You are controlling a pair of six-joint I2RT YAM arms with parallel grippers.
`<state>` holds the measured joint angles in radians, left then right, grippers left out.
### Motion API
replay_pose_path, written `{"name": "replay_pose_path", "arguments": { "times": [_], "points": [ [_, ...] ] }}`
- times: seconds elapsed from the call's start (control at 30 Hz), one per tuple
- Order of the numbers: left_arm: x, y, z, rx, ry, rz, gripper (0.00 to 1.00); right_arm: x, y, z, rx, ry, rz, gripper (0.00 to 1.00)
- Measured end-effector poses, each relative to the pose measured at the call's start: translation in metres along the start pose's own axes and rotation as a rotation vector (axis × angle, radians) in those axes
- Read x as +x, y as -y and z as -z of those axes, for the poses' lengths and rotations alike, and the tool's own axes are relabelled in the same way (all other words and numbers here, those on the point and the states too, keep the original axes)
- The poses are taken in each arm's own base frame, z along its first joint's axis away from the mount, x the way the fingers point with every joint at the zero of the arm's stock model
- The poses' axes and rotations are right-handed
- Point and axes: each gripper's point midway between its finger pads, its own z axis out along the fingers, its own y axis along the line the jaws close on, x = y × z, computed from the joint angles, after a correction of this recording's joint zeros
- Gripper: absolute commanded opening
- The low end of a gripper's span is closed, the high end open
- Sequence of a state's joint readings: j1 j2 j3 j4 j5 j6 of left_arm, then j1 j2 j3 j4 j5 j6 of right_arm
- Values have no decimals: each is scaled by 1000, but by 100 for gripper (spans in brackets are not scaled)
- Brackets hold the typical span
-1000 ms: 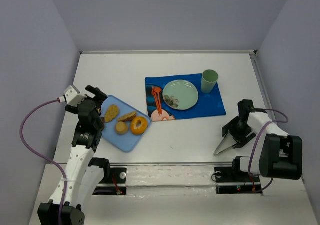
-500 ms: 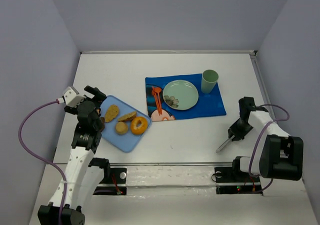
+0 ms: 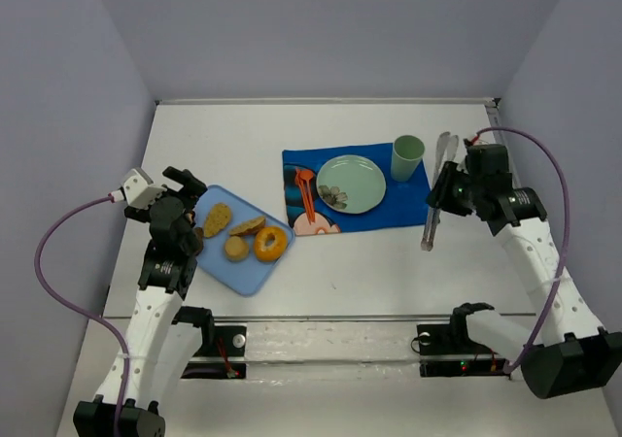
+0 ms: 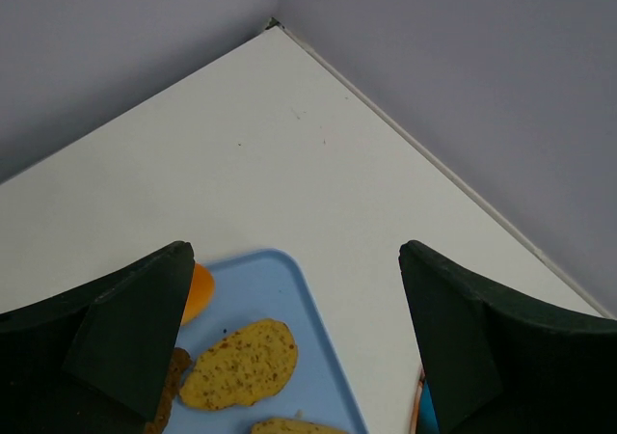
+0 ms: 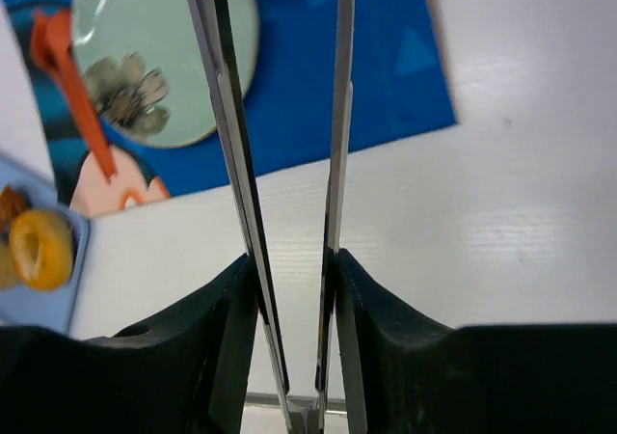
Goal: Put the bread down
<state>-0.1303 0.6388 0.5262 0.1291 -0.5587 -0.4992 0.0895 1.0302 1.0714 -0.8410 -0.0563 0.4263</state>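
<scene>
The bread (image 3: 270, 244) is a glossy orange ring lying on the right part of the blue tray (image 3: 248, 274). It shows at the left edge of the right wrist view (image 5: 40, 249), but not in the left wrist view (image 4: 198, 292). My left gripper (image 3: 185, 183) is open and empty above the tray's left end (image 4: 294, 251). My right gripper (image 3: 455, 190) is shut on metal tongs (image 3: 433, 214), held in the air over the right edge of the blue mat (image 3: 408, 206). The tong arms (image 5: 227, 116) stand slightly apart between my fingers.
A green plate (image 3: 351, 184) with a printed flower, an orange fork (image 3: 305, 192) and a green cup (image 3: 407, 157) sit on the mat. The tray also holds a flat oval piece (image 3: 217, 219), a small bun (image 3: 236, 249) and a brown piece (image 3: 248, 226). Walls enclose the table.
My right arm has lifted the tongs off the table at the front right and swung them back to the mat's right edge. The left arm has not moved.
</scene>
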Motion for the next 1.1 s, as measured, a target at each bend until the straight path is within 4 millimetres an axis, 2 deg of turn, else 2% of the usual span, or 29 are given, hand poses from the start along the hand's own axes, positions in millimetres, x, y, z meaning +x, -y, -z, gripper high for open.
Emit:
{"name": "replay_pose_path", "arguments": {
  "times": [0.07, 0.1, 0.2, 0.27, 0.43, 0.53, 0.73, 0.93, 1.1],
  "points": [
    [0, 0, 0, 2, 0, 1, 99, 8, -33, 1, -99, -25, 121, 47],
    [0, 1, 0, 4, 0, 1, 99, 18, -57, -2, -174, -61, 201, 49],
    [0, 1, 1, 9, -1, 2, 99, 45, -102, -12, -296, -170, 368, 55],
    [-1, 1, 2, 10, 0, 4, 99, 66, -127, -25, -341, -242, 492, 58],
    [-7, 2, 5, 19, 14, 15, 99, 109, -170, -42, -408, -378, 732, 63],
    [-9, 2, 7, 23, 20, 20, 99, 124, -178, -43, -427, -435, 821, 65],
    [-10, 2, 8, 24, 22, 22, 99, 133, -195, -43, -475, -476, 919, 65],
    [-9, 2, 8, 26, 18, 20, 99, 135, -212, -34, -562, -481, 927, 65],
    [-9, 2, 8, 25, 16, 18, 99, 146, -217, -40, -582, -539, 904, 65]
  ]
}}
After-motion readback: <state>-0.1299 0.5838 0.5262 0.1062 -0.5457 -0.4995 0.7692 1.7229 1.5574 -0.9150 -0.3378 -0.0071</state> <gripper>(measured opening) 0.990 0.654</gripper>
